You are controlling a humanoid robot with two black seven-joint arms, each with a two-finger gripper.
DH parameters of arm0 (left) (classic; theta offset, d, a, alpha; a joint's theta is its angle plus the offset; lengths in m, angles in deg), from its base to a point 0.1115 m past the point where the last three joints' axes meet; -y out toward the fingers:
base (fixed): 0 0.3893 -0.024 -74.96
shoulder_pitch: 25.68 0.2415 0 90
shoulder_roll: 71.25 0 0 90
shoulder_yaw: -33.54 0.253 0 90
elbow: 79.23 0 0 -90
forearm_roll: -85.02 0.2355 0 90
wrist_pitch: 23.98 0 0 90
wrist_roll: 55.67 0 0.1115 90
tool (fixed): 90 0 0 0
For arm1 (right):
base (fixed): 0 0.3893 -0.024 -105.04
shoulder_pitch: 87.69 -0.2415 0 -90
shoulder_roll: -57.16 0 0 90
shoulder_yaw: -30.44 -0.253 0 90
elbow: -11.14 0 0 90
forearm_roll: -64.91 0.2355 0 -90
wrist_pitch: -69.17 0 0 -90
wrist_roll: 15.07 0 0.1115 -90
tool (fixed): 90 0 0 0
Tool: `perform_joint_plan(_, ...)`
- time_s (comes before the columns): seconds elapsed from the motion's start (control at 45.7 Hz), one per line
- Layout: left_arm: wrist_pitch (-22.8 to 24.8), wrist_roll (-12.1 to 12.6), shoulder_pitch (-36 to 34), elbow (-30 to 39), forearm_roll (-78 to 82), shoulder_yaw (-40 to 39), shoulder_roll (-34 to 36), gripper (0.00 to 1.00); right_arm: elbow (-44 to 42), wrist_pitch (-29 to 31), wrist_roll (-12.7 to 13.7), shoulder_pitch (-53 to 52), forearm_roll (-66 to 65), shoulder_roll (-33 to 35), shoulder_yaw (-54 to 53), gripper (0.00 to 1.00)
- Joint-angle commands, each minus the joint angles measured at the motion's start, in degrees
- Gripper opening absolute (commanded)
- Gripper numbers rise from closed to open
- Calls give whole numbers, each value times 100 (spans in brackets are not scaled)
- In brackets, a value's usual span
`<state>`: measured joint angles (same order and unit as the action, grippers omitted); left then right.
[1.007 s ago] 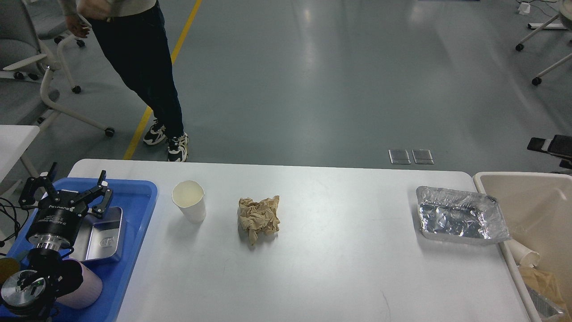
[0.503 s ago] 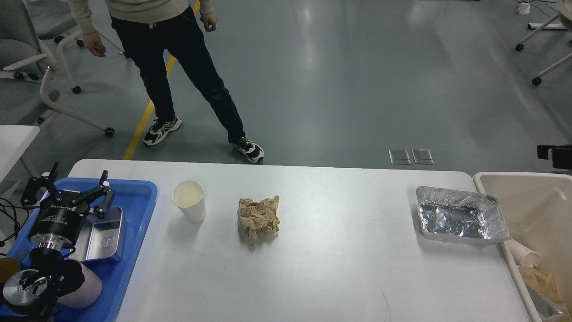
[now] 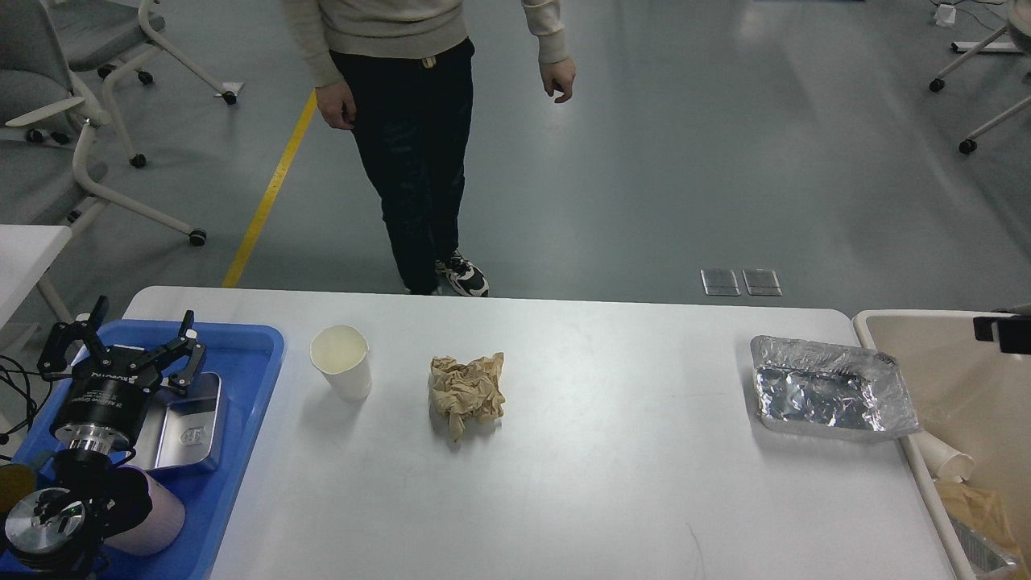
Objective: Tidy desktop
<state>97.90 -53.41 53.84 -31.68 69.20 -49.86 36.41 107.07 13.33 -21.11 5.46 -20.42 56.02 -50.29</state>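
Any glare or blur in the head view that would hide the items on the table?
Head view: sharp throughout; overhead lights streak the grey floor only. The desktop is evenly lit, matt, with soft short shadows under the cup and crumpled paper. The foil tray sparkles but stays readable. Left gripper is crisp.

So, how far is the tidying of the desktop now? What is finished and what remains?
Some rubbish already lies in the beige bin, and a metal tin sits in the blue tray. Nothing is in hand: the left gripper hangs open above the tray. The paper cup, crumpled brown paper and foil container remain on the desktop.
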Motion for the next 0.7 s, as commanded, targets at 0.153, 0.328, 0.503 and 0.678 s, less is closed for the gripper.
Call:
perform_joint_plan(0.153,-24,2,11,0,61,9,-70,96,-1244,135,14,-69,-10,-1133,418,100)
perform_joint_plan(0.328,-51,2,20,0,176,9,-140,96,-1455,284,6,-104,-19,-1730,427,100)
perform_joint_plan(0.503,-51,2,37,0,176,9,-149,96,-1569,355,6,-227,-299,-2407,436,100)
perform_joint_plan(0.678,-51,2,55,0,176,9,-175,96,-2298,346,-12,-938,-950,-3286,725,100)
